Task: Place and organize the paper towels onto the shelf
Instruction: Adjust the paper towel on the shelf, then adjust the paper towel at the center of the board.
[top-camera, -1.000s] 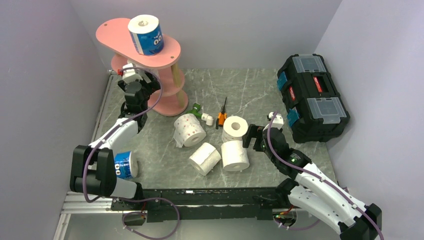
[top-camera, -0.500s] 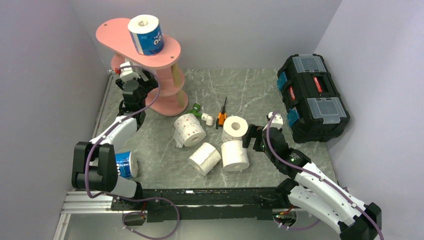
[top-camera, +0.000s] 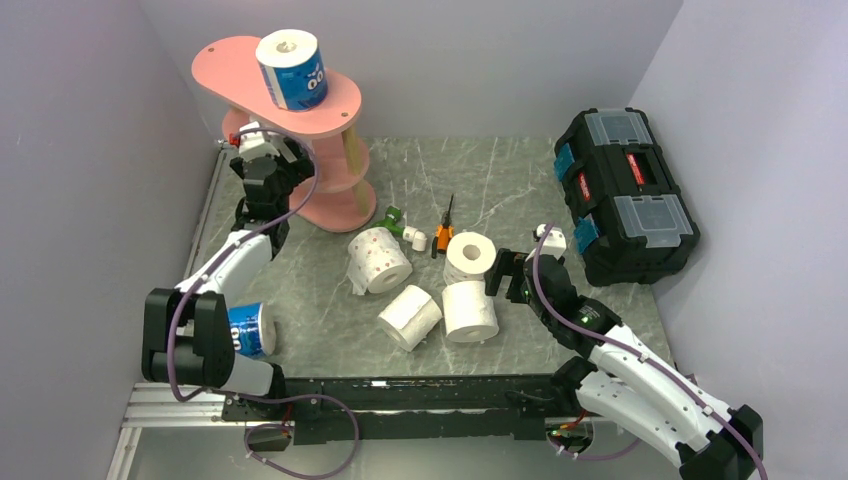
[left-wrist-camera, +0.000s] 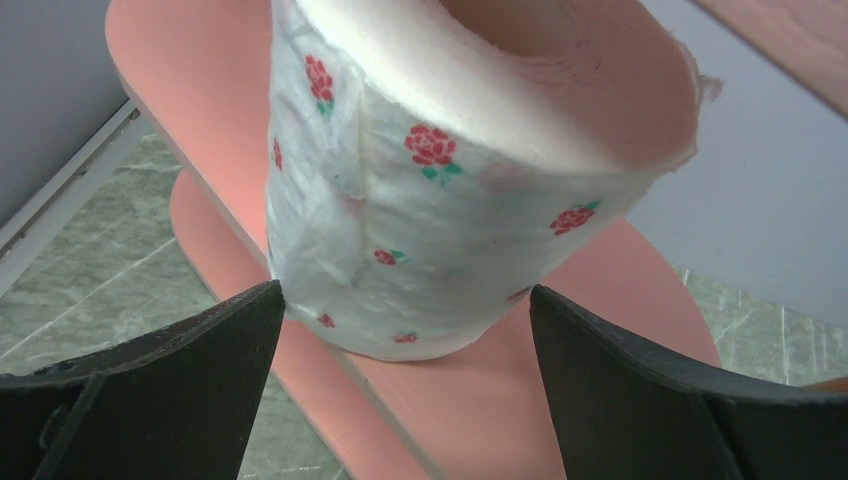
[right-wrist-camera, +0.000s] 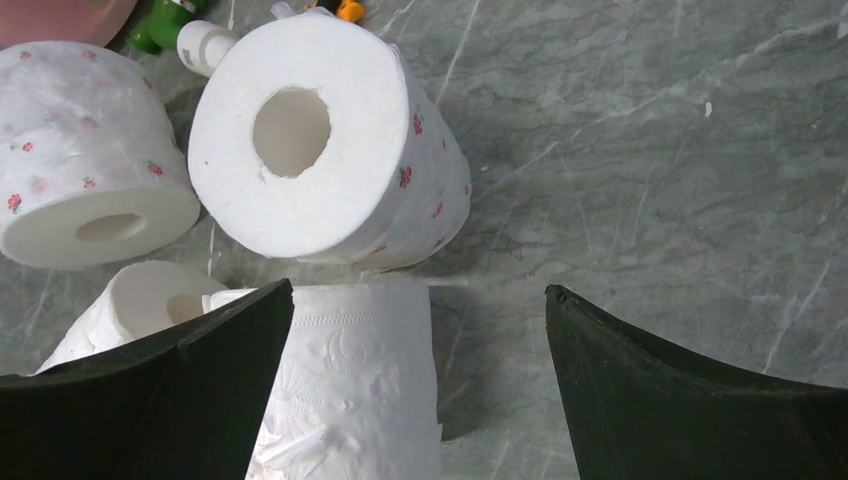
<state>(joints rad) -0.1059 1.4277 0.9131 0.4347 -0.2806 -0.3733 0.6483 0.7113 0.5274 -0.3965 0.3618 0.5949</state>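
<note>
The pink shelf (top-camera: 340, 95) stands at the far left, with a blue-wrapped paper towel roll (top-camera: 292, 68) on its top board. In the left wrist view a rose-dotted roll (left-wrist-camera: 450, 170) stands upright on a lower pink board (left-wrist-camera: 560, 400). My left gripper (left-wrist-camera: 405, 290) is open, one finger on either side of that roll's base, not squeezing it. Several rolls lie mid-table: a dotted one (top-camera: 378, 260), two plain ones (top-camera: 410, 317) (top-camera: 470, 310) and another dotted one (top-camera: 470, 252). My right gripper (right-wrist-camera: 420, 288) is open above and to the right of the plain embossed roll (right-wrist-camera: 350, 390), which sits close to its left finger.
Another blue-wrapped roll (top-camera: 250, 330) lies beside the left arm's base. A black toolbox (top-camera: 625, 190) fills the right side. An orange-handled screwdriver (top-camera: 445, 225) and a small green-and-white tool (top-camera: 405, 228) lie behind the loose rolls. Grey walls enclose the table.
My left gripper has barely moved, with the dotted roll standing between its open fingers. The right arm and the loose rolls have not moved.
</note>
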